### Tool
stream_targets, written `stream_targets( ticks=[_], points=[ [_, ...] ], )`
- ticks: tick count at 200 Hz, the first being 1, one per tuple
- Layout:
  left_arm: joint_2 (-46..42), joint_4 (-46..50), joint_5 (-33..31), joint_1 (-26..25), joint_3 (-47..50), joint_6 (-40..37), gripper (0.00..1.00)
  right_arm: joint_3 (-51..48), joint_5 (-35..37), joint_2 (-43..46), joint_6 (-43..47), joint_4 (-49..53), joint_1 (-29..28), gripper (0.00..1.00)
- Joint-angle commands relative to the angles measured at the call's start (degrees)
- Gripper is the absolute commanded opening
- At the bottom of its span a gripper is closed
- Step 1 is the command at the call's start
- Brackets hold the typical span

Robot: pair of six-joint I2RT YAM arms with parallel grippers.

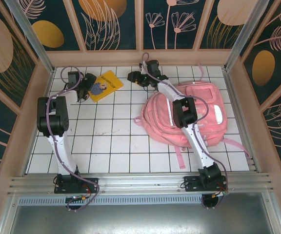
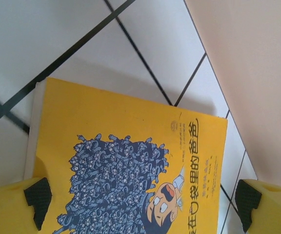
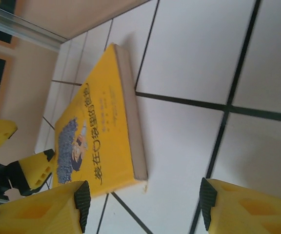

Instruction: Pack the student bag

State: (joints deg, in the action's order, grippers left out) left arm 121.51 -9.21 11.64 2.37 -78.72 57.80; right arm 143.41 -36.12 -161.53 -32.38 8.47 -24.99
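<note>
Yellow book (image 1: 105, 86) on far tabletop (image 1: 116, 141); left fingers (image 2: 13, 209) spread wide over it, right fingers (image 3: 43, 209) released, empty; pink backpack (image 1: 156, 117) right.

Both arms stretch forward, the left gripper (image 2: 141, 202) spread wide, the right gripper (image 3: 145, 204) parted, facing its neighbour.

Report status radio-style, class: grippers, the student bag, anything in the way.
Left gripper open, above yellow book. Right gripper open, empty. Student bag lying on table, book outside it. Right arm lies across bag.
</note>
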Motion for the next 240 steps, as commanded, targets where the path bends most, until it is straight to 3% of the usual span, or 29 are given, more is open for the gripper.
stream_targets(
  ticks=[1,38,84,114,136,202,240],
  points=[
    [3.88,1.23,1.13,0.35,-3.48,-2.71,0.98,2.13,-1.0,-4.02,-3.27,-3.81,-1.07,0.64],
    [8.22,3.69,3.71,-0.2,-10.94,-5.69,0.98,3.12,0.9,-5.67,-4.84,-6.28,-1.4,0.66],
    [15.5,14.59,5.74,-5.36,-26.01,-13.79,0.98,3.59,7.13,-5.63,-3.81,0.18,-1.99,0.63],
    [16.16,14.55,9.42,-7.28,-26.89,-12.96,0.98,2.82,6.59,-4.73,-1.56,5.7,-2.87,0.61],
    [14.81,11.76,12.53,-7.89,-23.34,-10.44,0.98,-1.77,4.12,-1.51,-1.12,6.27,-2.87,0.58],
    [0.03,1.47,15.05,-8.33,1.17,-4.98,0.98,-21.37,-0.3,13.74,6.53,9.06,-5.5,0.54],
    [-12.37,6.88,11.19,-8.44,10.91,-7.15,0.99,-35.62,1.44,22.85,9.25,7.49,-8.72,0.51]
  ],
)
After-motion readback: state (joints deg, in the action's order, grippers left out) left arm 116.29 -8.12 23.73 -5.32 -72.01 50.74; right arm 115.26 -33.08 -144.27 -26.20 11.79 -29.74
